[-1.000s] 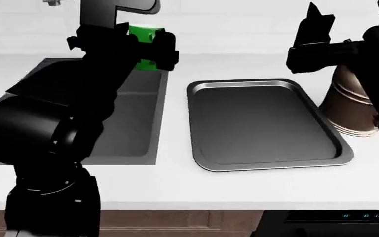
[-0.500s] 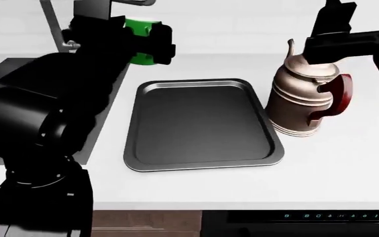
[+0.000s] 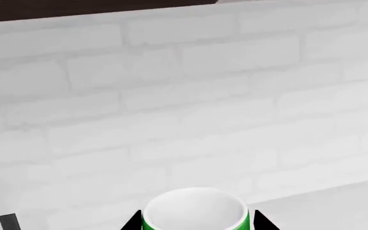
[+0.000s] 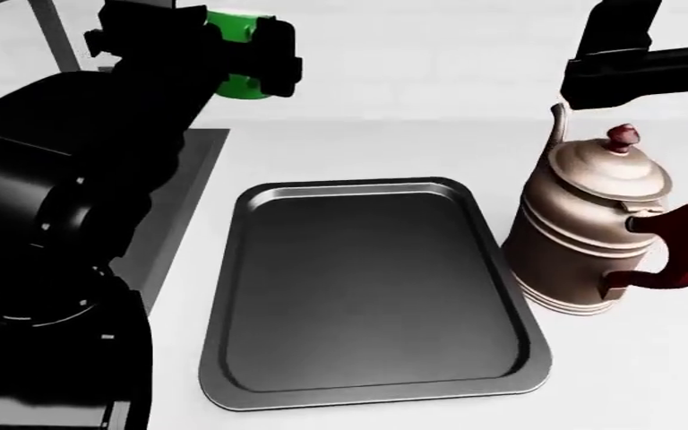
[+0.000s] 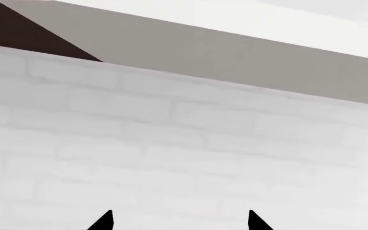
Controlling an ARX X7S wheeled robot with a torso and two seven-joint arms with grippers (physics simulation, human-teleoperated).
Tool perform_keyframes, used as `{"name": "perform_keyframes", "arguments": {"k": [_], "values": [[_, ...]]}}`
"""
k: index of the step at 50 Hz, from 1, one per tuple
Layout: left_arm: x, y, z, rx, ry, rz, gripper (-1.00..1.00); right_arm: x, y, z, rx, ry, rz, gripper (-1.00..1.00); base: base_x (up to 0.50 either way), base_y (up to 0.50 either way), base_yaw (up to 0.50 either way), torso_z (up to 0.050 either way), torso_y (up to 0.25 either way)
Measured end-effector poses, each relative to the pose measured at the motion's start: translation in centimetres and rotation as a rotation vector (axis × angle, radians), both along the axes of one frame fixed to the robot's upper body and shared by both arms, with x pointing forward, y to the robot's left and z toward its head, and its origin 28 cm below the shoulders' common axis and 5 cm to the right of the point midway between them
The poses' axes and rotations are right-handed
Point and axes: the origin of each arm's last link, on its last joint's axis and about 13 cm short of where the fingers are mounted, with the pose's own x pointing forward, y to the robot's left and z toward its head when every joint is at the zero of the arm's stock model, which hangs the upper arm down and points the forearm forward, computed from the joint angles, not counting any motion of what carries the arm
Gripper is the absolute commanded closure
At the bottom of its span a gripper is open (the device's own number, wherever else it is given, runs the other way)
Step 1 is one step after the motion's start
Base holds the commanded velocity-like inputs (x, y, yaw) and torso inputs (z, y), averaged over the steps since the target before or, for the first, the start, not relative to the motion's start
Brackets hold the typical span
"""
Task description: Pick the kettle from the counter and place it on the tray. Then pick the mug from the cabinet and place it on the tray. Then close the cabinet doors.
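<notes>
Two task objects appear in your head view. The tall copper-bronze ridged kettle (image 4: 589, 237), with its dark red knob and curved handle, stands upright on the plain white counter (image 4: 631, 358), just beside the right-hand rim of the flat dark grey rectangular metal tray (image 4: 374, 296); you cannot tell whether they touch. The tray carries nothing. The small bright green mug (image 4: 243, 58) with its white inside is raised above the counter near the white brick wall (image 3: 184, 105), behind the tray's left far corner. Your left gripper (image 3: 197, 221) is clamped on the mug, one dark fingertip (image 3: 132, 223) showing at each side of it. Your right gripper (image 5: 178, 221) hangs above the kettle, its two fingertips (image 5: 101, 223) spread apart with only wall between them, grasping nothing.
</notes>
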Motion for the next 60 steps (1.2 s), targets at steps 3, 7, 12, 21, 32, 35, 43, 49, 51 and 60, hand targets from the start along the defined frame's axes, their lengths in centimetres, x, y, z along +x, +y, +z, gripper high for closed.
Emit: {"name": "perform_keyframes", "arguments": {"k": [3, 7, 12, 21, 32, 35, 43, 49, 51, 60], "values": [[0.0, 0.0, 0.1, 0.005, 0.001, -0.001, 1.0, 0.0, 0.0, 0.0, -0.001, 0.001, 0.0, -1.0, 0.0, 0.0, 0.0, 0.0, 0.004], [-0.1, 0.1, 0.0, 0.015, 0.011, -0.014, 1.0, 0.0, 0.0, 0.0, -0.003, -0.003, -0.003, -1.0, 0.0, 0.0, 0.0, 0.0, 0.0], [-0.2, 0.1, -0.6, 0.036, 0.037, -0.037, 1.0, -0.1, 0.0, 0.0, -0.006, -0.006, -0.005, -1.0, 0.0, 0.0, 0.0, 0.0, 0.0], [-0.4, 0.0, -2.7, 0.072, 0.096, -0.074, 1.0, -0.1, 0.1, 0.0, -0.008, -0.01, -0.006, -1.0, 0.0, 0.0, 0.0, 0.0, 0.0], [-0.3, -0.7, -5.1, 0.089, 0.158, -0.113, 1.0, -0.1, 0.1, -0.1, -0.007, -0.009, -0.005, -1.0, 0.0, 0.0, 0.0, 0.0, 0.001], [-0.2, -1.0, -5.6, 0.09, 0.172, -0.123, 1.0, 0.0, 0.1, -0.2, -0.006, -0.009, -0.004, -1.0, 0.0, 0.0, 0.0, 0.0, 0.0], [-0.1, -1.5, -7.0, 0.092, 0.205, -0.143, 1.0, 0.1, 0.1, -0.4, -0.004, -0.005, -0.003, -1.0, 0.0, 0.0, 0.0, 0.0, 0.0], [0.0, -1.8, -8.0, 0.095, 0.227, -0.153, 1.0, 0.1, 0.1, -0.5, -0.002, -0.004, -0.002, -1.0, 0.0, 0.0, 0.0, 0.0, 0.0], [0.0, -1.9, -8.3, 0.095, 0.234, -0.154, 1.0, 0.1, 0.1, -0.5, -0.001, -0.003, -0.002, -1.0, 0.0, 0.0, 0.0, 0.0, 0.0], [0.1, -2.0, -9.6, 0.099, 0.263, -0.157, 1.0, 0.2, 0.1, -0.7, 0.0, 0.0, -0.001, -1.0, 0.0, 0.0, 0.0, 0.002, 0.0]]}}
